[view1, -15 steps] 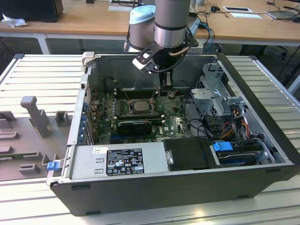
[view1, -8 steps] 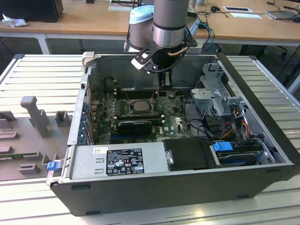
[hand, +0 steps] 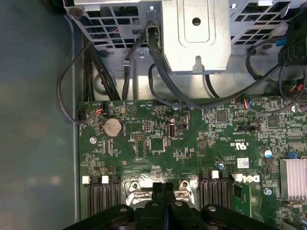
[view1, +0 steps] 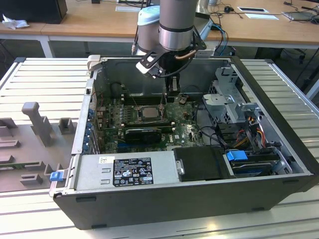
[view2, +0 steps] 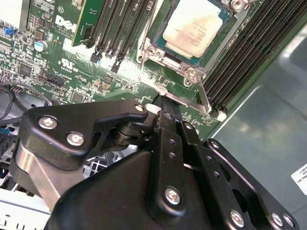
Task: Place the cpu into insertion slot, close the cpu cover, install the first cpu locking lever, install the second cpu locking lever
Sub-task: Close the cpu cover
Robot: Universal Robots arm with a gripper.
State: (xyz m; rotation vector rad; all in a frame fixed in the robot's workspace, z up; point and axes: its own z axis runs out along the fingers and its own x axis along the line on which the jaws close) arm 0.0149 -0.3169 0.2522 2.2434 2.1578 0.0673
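The cpu [view1: 148, 113] lies flat in the insertion slot [view1: 137, 118] on the green board inside the open computer case. Its pale metal top [view2: 192, 26] shows through the cut-out of the cpu cover [view2: 178, 66], which lies down over it. A thin wire locking lever [view2: 205, 96] runs beside the socket's corner. My gripper [view1: 172, 92] hangs from the arm just behind the socket, toward the exterior view's right. Its black fingers are shut together [hand: 164, 189], and their tip [view2: 163, 103] sits against the lever's bar at the socket's edge.
Black memory slots [view2: 240, 52] flank the socket. A black finned block [view1: 143, 133] lies in front of it, and the power supply [view1: 129, 169] fills the case's front. A metal drive cage [view1: 232, 94] with cables [hand: 158, 72] stands on the exterior view's right.
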